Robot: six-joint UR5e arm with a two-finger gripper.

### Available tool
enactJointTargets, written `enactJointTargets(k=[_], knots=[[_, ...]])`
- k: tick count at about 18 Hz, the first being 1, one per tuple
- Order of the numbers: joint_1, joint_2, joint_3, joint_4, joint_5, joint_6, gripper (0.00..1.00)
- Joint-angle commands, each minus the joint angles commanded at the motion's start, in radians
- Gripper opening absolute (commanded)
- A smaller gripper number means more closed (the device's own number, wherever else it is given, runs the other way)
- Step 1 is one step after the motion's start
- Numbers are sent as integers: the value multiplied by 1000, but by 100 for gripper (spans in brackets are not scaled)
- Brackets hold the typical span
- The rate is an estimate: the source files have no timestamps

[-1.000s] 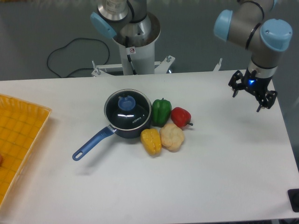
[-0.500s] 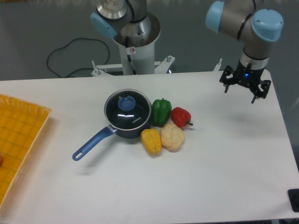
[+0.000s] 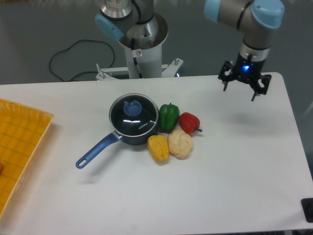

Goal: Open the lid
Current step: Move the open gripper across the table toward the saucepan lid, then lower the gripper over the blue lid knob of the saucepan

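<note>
While the tool (image 3: 243, 84) hangs spread open and empty above the tabletop (image 3: 234, 161), well off at 2 o'clock from the pan (image 3: 128, 128), the lid (image 3: 133, 115) sits closed on that pan left of centre: round clear glass, thin metal rim, blue knob, small white lettering. Peppers (image 3: 169, 116) crowd its 3 o'clock side.

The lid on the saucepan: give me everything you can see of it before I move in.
The lid is round clear glass with a thin metal rim, a blue knob at its centre and small white lettering near its lower right edge. It sits closed and level on the dark blue saucepan, whose dark inside shows through the glass. Only the pan touches it; the green pepper stands against the pan's right side. The gripper hangs open far off to the right.
</note>
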Motion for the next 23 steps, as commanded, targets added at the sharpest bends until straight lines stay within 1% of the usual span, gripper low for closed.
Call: enactJointTargets(k=[2, 3, 5, 6, 10, 14, 18, 21, 23], knots=[[-43, 38, -20, -2, 43, -18, 100], [-72, 46, -23, -5, 72, -26, 100], [-136, 55, -23, -43, 110, -64, 100], [-164, 60, -25, -57, 112, -110, 100], [-265, 97, -58, -54, 107, -383, 100], [-327, 124, -75, -60, 109, -553, 100], [-381, 128, -98, -57, 107, -650, 100], [-437, 131, -103, -57, 109, -764, 100], [-462, 135, -117, -55, 109, -801, 100]])
